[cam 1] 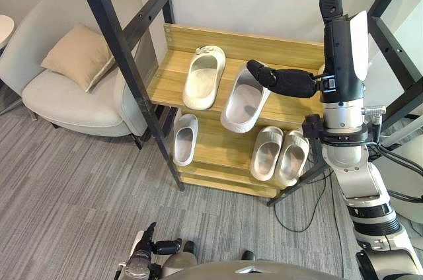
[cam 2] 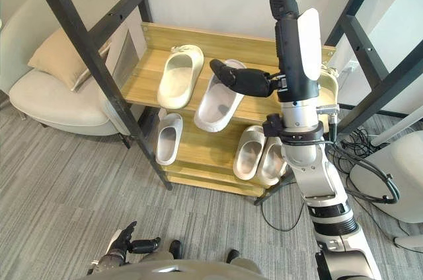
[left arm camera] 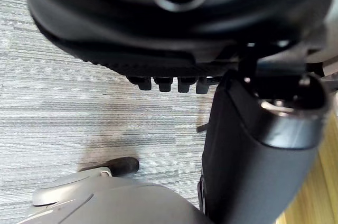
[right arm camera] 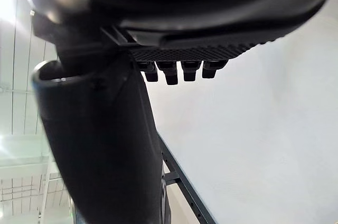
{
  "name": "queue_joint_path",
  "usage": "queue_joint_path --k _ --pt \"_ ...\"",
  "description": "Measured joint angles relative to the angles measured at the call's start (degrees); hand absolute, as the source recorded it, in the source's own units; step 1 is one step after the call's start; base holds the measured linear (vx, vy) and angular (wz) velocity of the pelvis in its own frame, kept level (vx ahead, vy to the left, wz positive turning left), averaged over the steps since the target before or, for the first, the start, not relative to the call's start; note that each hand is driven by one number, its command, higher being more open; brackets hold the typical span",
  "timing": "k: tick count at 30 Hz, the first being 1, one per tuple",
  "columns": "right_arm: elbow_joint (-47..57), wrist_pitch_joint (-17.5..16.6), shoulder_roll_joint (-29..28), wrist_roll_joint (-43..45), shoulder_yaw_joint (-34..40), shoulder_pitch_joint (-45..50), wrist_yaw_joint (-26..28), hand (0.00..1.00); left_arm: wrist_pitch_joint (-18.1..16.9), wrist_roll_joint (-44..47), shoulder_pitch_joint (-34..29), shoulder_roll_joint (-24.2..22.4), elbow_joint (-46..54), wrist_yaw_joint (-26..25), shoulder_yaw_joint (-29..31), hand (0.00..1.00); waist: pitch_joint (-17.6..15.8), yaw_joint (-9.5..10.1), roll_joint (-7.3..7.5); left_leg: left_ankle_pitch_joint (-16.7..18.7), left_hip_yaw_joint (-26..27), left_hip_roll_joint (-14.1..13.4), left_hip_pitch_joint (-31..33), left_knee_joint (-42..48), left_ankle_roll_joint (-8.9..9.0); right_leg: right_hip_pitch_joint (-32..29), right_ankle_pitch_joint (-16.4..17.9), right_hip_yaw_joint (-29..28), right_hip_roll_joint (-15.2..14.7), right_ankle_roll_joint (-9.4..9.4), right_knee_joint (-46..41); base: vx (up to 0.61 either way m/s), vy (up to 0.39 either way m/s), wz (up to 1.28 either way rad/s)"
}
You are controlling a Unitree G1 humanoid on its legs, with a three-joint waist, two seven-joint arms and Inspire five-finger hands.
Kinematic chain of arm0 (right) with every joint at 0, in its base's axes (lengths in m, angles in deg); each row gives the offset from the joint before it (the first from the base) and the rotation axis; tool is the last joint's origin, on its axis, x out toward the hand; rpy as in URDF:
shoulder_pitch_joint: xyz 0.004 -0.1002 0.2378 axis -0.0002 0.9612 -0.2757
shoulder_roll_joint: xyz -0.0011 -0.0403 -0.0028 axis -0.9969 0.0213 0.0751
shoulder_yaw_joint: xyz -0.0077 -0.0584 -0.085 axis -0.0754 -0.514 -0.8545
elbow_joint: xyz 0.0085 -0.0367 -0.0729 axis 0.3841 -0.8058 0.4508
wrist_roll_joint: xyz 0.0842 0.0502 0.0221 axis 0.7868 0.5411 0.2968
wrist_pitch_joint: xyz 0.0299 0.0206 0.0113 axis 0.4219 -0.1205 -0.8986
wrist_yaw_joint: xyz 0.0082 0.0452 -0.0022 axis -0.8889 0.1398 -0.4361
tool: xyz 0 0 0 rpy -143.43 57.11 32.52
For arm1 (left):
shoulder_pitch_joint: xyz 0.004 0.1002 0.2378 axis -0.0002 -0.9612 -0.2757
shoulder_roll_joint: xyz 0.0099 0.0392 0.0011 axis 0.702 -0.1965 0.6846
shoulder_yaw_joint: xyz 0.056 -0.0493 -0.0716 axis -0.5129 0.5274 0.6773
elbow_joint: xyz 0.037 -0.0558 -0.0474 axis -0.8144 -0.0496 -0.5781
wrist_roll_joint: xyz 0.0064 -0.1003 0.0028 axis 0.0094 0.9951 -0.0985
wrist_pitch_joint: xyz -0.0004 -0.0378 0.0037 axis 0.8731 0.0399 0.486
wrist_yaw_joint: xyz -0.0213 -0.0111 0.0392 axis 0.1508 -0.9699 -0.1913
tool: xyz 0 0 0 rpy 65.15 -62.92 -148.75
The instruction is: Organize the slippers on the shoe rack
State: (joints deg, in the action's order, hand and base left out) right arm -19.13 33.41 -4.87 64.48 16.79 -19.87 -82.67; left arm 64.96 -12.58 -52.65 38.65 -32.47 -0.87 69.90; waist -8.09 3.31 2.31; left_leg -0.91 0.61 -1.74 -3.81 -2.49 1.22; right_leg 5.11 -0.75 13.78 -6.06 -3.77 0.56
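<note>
A wooden shoe rack stands against the wall. Its upper shelf holds a cream slipper and a white slipper that lies at an angle, its heel past the shelf's front edge. On the lower shelf a white slipper lies at the left and a beige pair at the right. My right hand is raised high to the right of the angled white slipper, fingers straight and holding nothing. My left hand hangs low over the carpet, relaxed and empty.
A grey armchair with a tan cushion stands left of the rack. Black metal frame bars cross in front of the rack's left side, and others rise at the right. Grey striped carpet covers the floor.
</note>
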Motion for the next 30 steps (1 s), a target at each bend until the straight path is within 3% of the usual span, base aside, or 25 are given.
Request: queue_joint_path --k 5,14,15,30 --pt "-5.8 0.5 0.0 -0.1 -2.6 0.5 1.4 1.0 0.0 0.0 0.0 0.1 -0.5 0.0 -0.4 1.0 0.2 -0.17 -0.17 0.0 0.1 0.1 0.0 0.0 0.0 0.0 0.0 0.0 0.0 0.0 0.3 0.0 0.0 0.0" --pt "-19.0 4.4 0.0 0.9 -4.4 0.5 2.0 1.0 -0.2 0.1 0.2 0.0 -0.6 0.0 -0.5 1.0 0.1 0.17 -0.32 0.0 -0.8 0.2 1.1 0.0 0.0 -0.3 0.0 0.8 0.1 -0.01 1.0 0.0 0.0 0.04" --pt "-19.0 4.4 0.0 1.5 -4.4 0.5 2.0 0.0 -0.3 0.1 0.2 0.0 -0.6 0.0 -0.5 1.0 0.1 0.16 -0.35 0.0 -0.9 0.2 1.2 0.0 0.0 -0.3 0.0 1.0 0.1 -0.01 1.0 0.0 0.0 0.07" --pt "-28.0 5.3 -0.1 3.7 -5.3 -9.4 0.7 0.0 -0.3 1.3 1.0 -0.1 -0.5 -0.1 -0.5 1.0 -1.3 1.38 -0.26 -1.2 -2.1 0.2 1.9 -1.2 0.05 -1.1 0.0 2.1 0.2 0.01 1.3 -0.01 0.001 0.04"
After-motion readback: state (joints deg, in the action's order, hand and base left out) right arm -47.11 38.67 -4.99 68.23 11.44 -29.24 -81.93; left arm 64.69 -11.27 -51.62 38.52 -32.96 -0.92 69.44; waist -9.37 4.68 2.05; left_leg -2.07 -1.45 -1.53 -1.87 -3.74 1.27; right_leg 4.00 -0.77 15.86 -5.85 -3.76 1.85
